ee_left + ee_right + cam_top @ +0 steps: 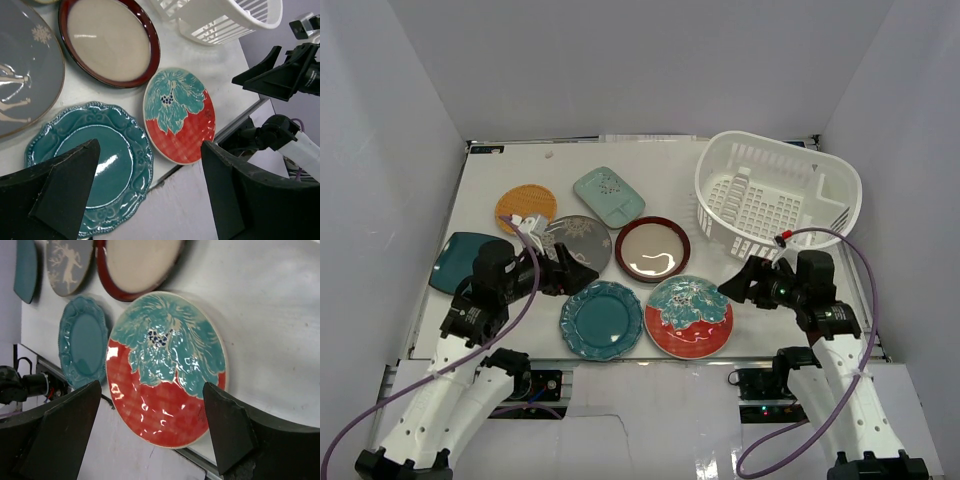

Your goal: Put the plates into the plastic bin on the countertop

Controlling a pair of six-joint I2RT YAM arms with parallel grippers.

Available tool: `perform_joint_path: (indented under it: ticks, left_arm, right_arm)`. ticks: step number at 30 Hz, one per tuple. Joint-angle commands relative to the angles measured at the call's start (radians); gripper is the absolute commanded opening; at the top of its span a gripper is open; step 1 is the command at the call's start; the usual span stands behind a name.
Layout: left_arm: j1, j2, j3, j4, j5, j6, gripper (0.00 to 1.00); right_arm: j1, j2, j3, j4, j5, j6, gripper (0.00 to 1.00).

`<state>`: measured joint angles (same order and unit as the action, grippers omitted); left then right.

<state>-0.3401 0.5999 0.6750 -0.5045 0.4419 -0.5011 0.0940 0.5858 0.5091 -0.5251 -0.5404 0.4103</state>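
A: Right gripper [738, 284], what is it doing?
B: Hanging low over the countertop [670, 170], jaws standing wide apart, gripping nothing. The right wrist view is showing the floral plate [167, 370] framed between its two fingers.
A: Which way is that plate lying from the claw?
B: Just beside it, toward the robot's left. It is lying flat, close to the near edge of the surface. It is round, so there is no long axis to line up with.
A: Left gripper [582, 277]?
B: Also spread open and empty, hovering between the grey deer plate [582, 240] and the teal scalloped plate [601, 320]. The floral plate is lying farther from it.
A: And the plastic bin [760, 205]?
B: Standing at the far right, beyond the right gripper, with no plate showing inside. All seven plates are lying outside it. I am judging the right arm nearer both plate and bin.
A: Room to work?
B: Tight. The scalloped plate is sitting just beside the floral one, with the red-rimmed cream plate [653, 249] just behind. The flat plate on a flat matte top is leaving little to grip, so the near rim is looking like the likelier way in.
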Motion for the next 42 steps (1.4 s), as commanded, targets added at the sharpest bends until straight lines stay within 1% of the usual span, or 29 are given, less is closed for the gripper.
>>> perform_joint_path:
  ticks: [1, 5, 11, 14, 17, 18, 20, 21, 22, 23, 25, 26, 27, 29, 30, 32, 33, 34, 35, 36, 37, 38, 39, 40, 41, 42]
  left_arm:
    - [-0.004, 0.023, 0.060, -0.149, 0.018, -0.022, 0.93]
    - [-0.004, 0.070, 0.084, -0.306, 0.011, -0.043, 0.93]
    - [-0.004, 0.116, 0.074, -0.446, -0.064, -0.071, 0.92]
    - [-0.004, 0.127, 0.022, -0.444, -0.062, -0.100, 0.93]
    - [-0.002, 0.135, -0.023, -0.431, -0.065, -0.139, 0.93]
    - [-0.004, 0.136, -0.029, -0.431, -0.072, -0.149, 0.93]
    - [-0.002, 0.144, -0.049, -0.422, -0.080, -0.183, 0.93]
    - [-0.004, 0.149, -0.060, -0.417, -0.080, -0.195, 0.93]
    - [-0.004, 0.156, -0.086, -0.408, -0.077, -0.220, 0.93]
    - [-0.002, 0.161, -0.101, -0.404, -0.075, -0.229, 0.93]
    - [-0.002, 0.176, -0.120, -0.401, -0.084, -0.229, 0.93]
    - [-0.002, 0.202, -0.106, -0.411, -0.100, -0.215, 0.93]
    - [-0.004, 0.215, -0.094, -0.425, -0.150, -0.214, 0.93]
    - [-0.005, 0.254, -0.063, -0.454, -0.202, -0.202, 0.93]
    - [-0.005, 0.265, -0.058, -0.454, -0.219, -0.198, 0.93]
    - [-0.004, 0.279, -0.054, -0.445, -0.244, -0.205, 0.93]
    - [-0.005, 0.287, -0.052, -0.440, -0.265, -0.212, 0.93]
    - [-0.005, 0.290, -0.052, -0.433, -0.272, -0.217, 0.93]
    - [-0.005, 0.293, -0.057, -0.428, -0.272, -0.223, 0.93]
    - [-0.004, 0.299, -0.066, -0.422, -0.267, -0.228, 0.93]
    - [-0.004, 0.305, -0.071, -0.414, -0.253, -0.228, 0.93]
    - [-0.005, 0.308, -0.071, -0.413, -0.252, -0.229, 0.93]
    - [-0.005, 0.320, -0.074, -0.413, -0.250, -0.229, 0.93]
    - [-0.005, 0.327, -0.072, -0.414, -0.250, -0.229, 0.93]
    - [-0.005, 0.333, -0.072, -0.416, -0.247, -0.229, 0.93]
    - [-0.005, 0.339, -0.072, -0.416, -0.246, -0.228, 0.93]
  right_arm:
    - [0.003, -0.018, -0.029, -0.105, 0.083, 0.028, 0.89]
    - [0.003, -0.023, -0.078, -0.104, 0.129, 0.068, 0.89]
    - [0.003, -0.012, -0.170, -0.055, 0.169, 0.084, 0.90]
    - [0.003, 0.002, -0.195, -0.021, 0.161, 0.099, 0.89]
    - [0.003, 0.028, -0.245, 0.052, 0.111, 0.122, 0.85]
    - [0.003, 0.048, -0.262, 0.074, 0.096, 0.130, 0.81]
    - [0.003, 0.060, -0.334, 0.173, 0.022, 0.174, 0.77]
    - [0.003, 0.072, -0.362, 0.216, -0.001, 0.192, 0.72]
    - [0.003, 0.081, -0.388, 0.299, -0.042, 0.211, 0.70]
    - [0.004, 0.092, -0.429, 0.333, -0.058, 0.226, 0.69]
    - [0.007, 0.129, -0.457, 0.397, -0.072, 0.239, 0.67]
    - [0.007, 0.138, -0.469, 0.414, -0.078, 0.239, 0.66]
    - [0.009, 0.150, -0.490, 0.430, -0.078, 0.242, 0.64]
    - [0.010, 0.157, -0.503, 0.473, -0.067, 0.251, 0.60]
    - [0.010, 0.161, -0.549, 0.487, -0.066, 0.258, 0.53]
    - [0.010, 0.161, -0.561, 0.513, -0.067, 0.272, 0.41]
    - [0.010, 0.155, -0.563, 0.513, -0.064, 0.275, 0.27]
    - [0.010, 0.149, -0.557, 0.513, -0.056, 0.272, 0.21]
    - [0.010, 0.120, -0.544, 0.458, -0.053, 0.265, 0.12]
    - [0.010, 0.093, -0.528, 0.420, -0.056, 0.256, 0.08]
    - [0.010, 0.060, -0.461, 0.381, -0.062, 0.237, 0.08]
    - [0.010, -0.016, -0.428, 0.337, -0.059, 0.228, 0.08]
    - [0.010, -0.056, -0.388, 0.238, -0.058, 0.219, 0.08]
    - [0.010, -0.088, -0.345, 0.199, -0.065, 0.214, 0.08]
    - [0.010, -0.118, -0.243, 0.165, -0.085, 0.211, 0.08]
    - [0.018, -0.129, -0.181, 0.092, -0.095, 0.199, 0.08]
